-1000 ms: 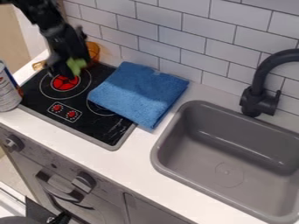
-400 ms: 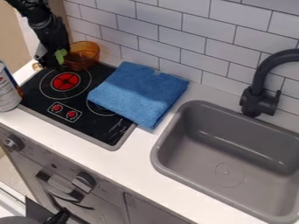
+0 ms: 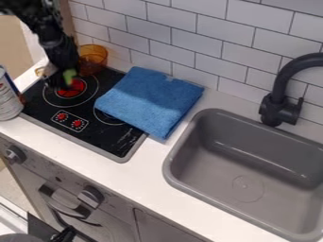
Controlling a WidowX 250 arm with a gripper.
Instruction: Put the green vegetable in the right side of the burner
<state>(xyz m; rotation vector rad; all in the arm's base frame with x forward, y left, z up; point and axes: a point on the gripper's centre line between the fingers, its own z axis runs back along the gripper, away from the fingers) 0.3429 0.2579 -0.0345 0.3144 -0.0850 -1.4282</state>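
Note:
My gripper [image 3: 60,82] hangs over the upper left of the black stove, at the red burner ring, shut on the green vegetable [image 3: 69,75]. The vegetable pokes out on the gripper's right side, above the red ring's upper edge; the rest of it is hidden by the gripper. The red burner [image 3: 77,88] is partly covered by the gripper. Nearer the stove's right side, the second burner ring [image 3: 108,118] lies partly under a folded blue cloth [image 3: 150,101].
An orange transparent bowl [image 3: 93,57] stands behind the stove, right beside the arm. At the left edge is a can [image 3: 9,97]. The grey sink [image 3: 243,172] and its dark faucet [image 3: 281,106] are on the right, and a tiled wall [image 3: 208,47] runs behind.
My gripper came down with the green vegetable from higher above the stove to the red burner. Cloth, can and bowl have stayed put.

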